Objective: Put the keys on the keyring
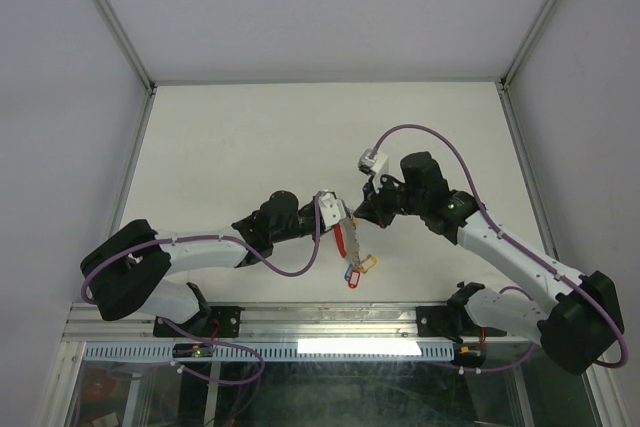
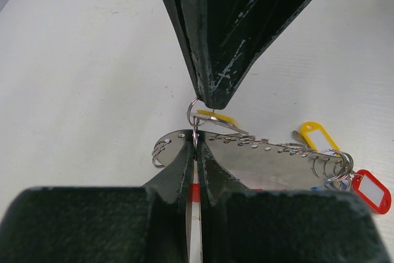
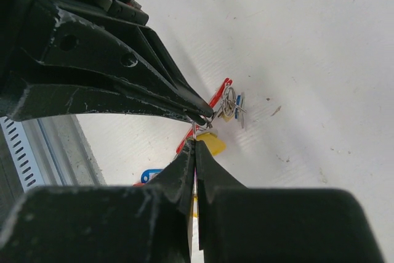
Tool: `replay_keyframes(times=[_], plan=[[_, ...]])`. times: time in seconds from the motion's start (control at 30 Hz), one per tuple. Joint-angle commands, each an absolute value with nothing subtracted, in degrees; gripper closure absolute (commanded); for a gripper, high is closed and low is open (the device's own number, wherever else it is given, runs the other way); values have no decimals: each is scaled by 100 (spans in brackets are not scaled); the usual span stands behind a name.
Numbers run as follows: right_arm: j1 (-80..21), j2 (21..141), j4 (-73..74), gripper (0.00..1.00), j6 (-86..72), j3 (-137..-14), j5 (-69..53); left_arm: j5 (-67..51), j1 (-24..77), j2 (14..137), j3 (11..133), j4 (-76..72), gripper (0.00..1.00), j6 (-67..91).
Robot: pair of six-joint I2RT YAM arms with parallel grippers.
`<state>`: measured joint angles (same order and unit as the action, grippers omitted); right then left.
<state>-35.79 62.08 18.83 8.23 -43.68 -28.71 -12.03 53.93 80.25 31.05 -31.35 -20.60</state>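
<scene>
- Partway, I'd say: some keys (image 2: 332, 165) w/ yellow + red tags look already hung on keyring (image 2: 246, 163). One yellow-tag key (image 2: 215, 117) is at the tips, prob not yet threaded.
- Left hand (image 2: 196, 152) clenched on keyring, mid-counter (image 1: 250, 137). Right hand (image 2: 212, 100) clenched, apparently on that key's small ring.
- Left wrist view shows rings stacked on the bar. Top view shows the bar and tags. Right wrist view adds blue tag (image 3: 151, 175).

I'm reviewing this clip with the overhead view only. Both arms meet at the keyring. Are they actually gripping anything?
Observer: In the left wrist view, the left jaws are shut on the keyring, on a thin metal ring in front of its grey bar.
Operator: And the right arm?
Observer: The right jaws are shut too, with the tip pinching a small ring beside a yellow tag.
Operator: Other keys?
Observer: A red tag and a second yellow tag lie by the bar's far end.
</scene>
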Motion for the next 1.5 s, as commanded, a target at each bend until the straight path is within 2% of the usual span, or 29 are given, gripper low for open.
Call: replay_keyframes(times=[0.0,0.63,0.93,1.2,1.47], plan=[[-3600,6027,1397,100,697,-4380,-2669,-1362,5405,7854,3301,-3399,100,-2146],[-3595,5947,1319,100,457,-4167,-2620,-1279,5398,7889,3292,-3494,100,-2053],[-3683,5204,-291,100,-307,-3100,-2396,-1188,5404,7962,3247,-3823,100,-1680],[-3937,4607,-1421,100,-695,-2313,-1620,-886,5400,7959,3176,-3911,100,-1508],[-4137,4549,-2260,100,-834,-1958,-1401,-815,5398,8024,3187,-3955,100,-1384]])
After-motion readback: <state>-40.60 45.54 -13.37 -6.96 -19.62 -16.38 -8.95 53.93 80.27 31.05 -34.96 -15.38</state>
